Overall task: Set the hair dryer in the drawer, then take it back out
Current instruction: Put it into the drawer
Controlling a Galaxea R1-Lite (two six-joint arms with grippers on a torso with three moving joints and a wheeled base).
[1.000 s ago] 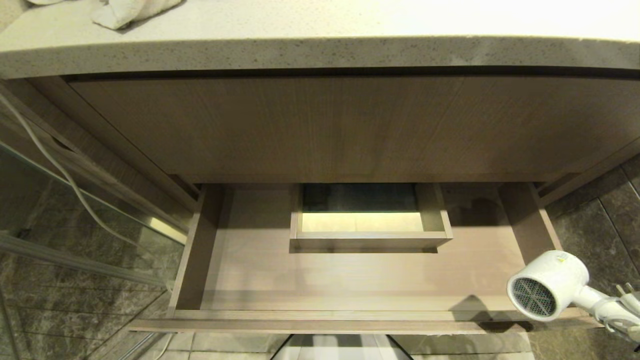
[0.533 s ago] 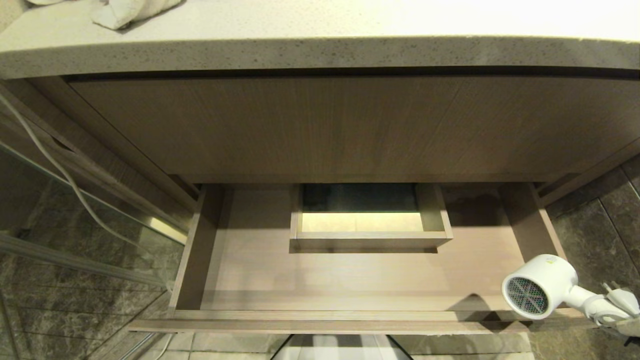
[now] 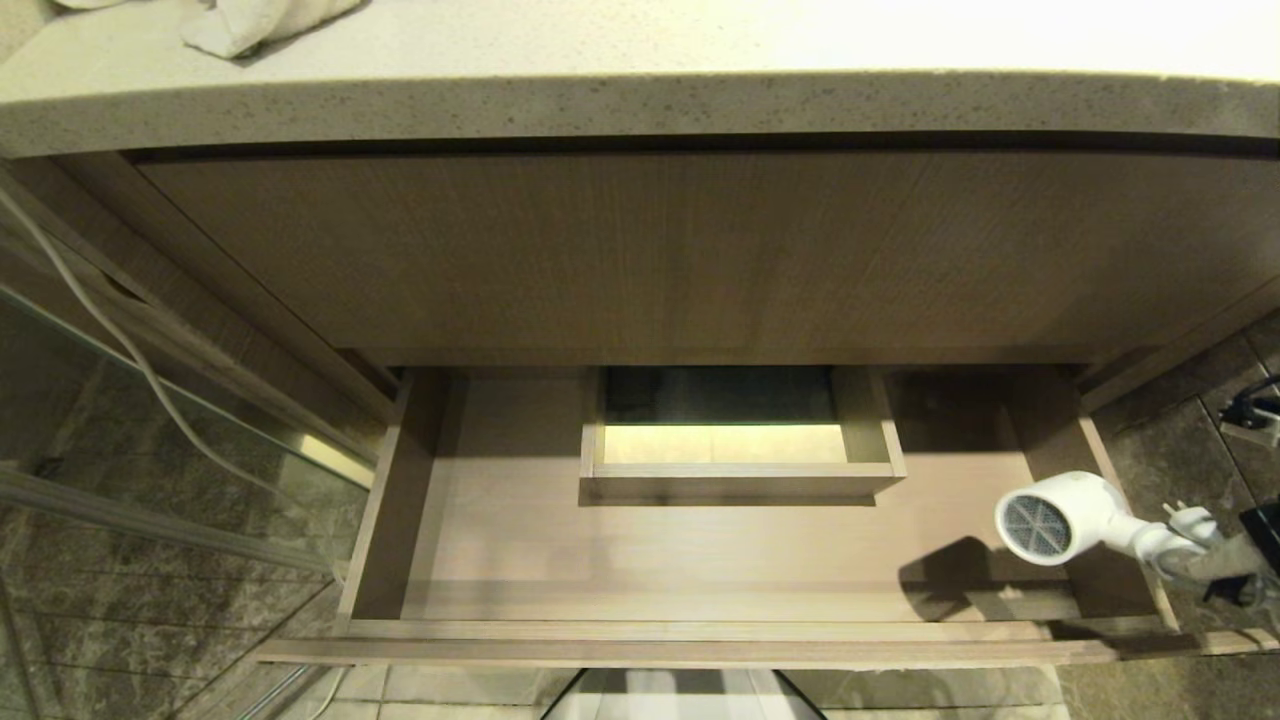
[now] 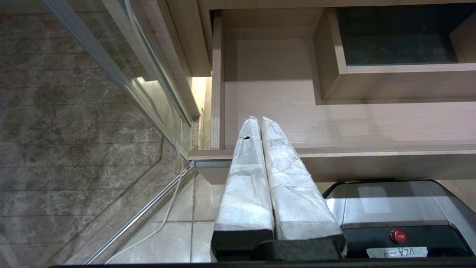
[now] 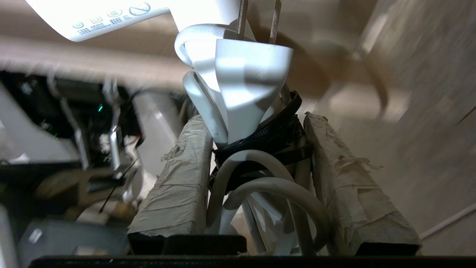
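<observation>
Reaching in from the drawer's (image 3: pixel 400 500) right side, the right gripper (image 5: pixel 256 156) clamps the hair dryer's (image 3: pixel 1060 515) bundled cord — handle visible, arm mostly cut off.

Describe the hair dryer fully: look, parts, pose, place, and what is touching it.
The hair dryer is small, white and plastic-looking, with a short round barrel ending in a dark grille that faces the camera. Its handle runs off toward the right, where the white cord is coiled and bound by a black tie beside the two-pin plug. The right hand is clamped on that cord bundle, holding the dryer over the right end of the open drawer. Whether it touches the drawer is unclear.
</observation>
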